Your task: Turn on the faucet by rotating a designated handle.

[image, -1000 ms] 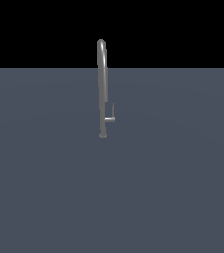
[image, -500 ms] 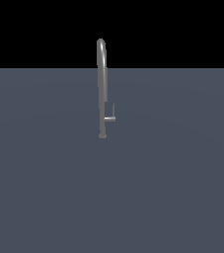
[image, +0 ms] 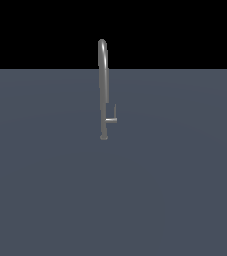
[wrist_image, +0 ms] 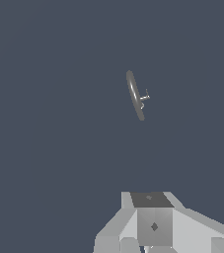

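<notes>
1. We find the faucet (image: 103, 90) upright on the grey floor (image: 45, 200), far from any visible edge; the handle (image: 112, 117) juts from its pipe on the exterior view's right.
2. The hand (wrist_image: 153, 232) is well apart from both, and holds nothing we can see; we cannot tell its opening.
3. Risk, in our judgement: the thin rod offers a small target, so a misaligned approach could strike the pipe or slip off.
</notes>
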{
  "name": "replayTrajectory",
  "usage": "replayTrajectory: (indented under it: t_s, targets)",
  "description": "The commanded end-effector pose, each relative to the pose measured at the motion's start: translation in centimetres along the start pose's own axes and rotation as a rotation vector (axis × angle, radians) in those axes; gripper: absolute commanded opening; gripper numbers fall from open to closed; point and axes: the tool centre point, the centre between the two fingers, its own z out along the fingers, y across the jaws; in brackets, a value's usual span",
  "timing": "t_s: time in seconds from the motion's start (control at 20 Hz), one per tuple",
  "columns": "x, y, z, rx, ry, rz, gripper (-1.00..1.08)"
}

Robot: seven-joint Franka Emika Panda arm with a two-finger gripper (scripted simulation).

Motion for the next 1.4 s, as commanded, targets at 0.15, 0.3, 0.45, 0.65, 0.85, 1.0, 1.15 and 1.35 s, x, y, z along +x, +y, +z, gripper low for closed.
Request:
replayTrajectory:
  t_s: [0.15, 0.3, 0.45, 0.65, 0.85, 1.0, 1.15, 1.35]
  targets:
    - [1.1, 1.2, -4.2, 0.147, 0.056, 0.051, -1.0]
    - [1.9, 2.3, -6.1, 0.231, 0.073, 0.084, -1.0]
    - [2.8, 3.7, -7.6, 0.316, 0.079, 0.122, -1.0]
    - [4.4, 6.0, -9.1, 0.429, 0.072, 0.179, -1.0]
    - [6.3, 8.6, -9.7, 0.539, 0.047, 0.243, -1.0]
    - [8.0, 10.6, -9.6, 0.618, 0.016, 0.295, -1.0]
    - [9.9, 12.6, -8.9, 0.693, -0.024, 0.351, -1.0]
    - [12.7, 15.2, -7.1, 0.783, -0.092, 0.431, -1.0]
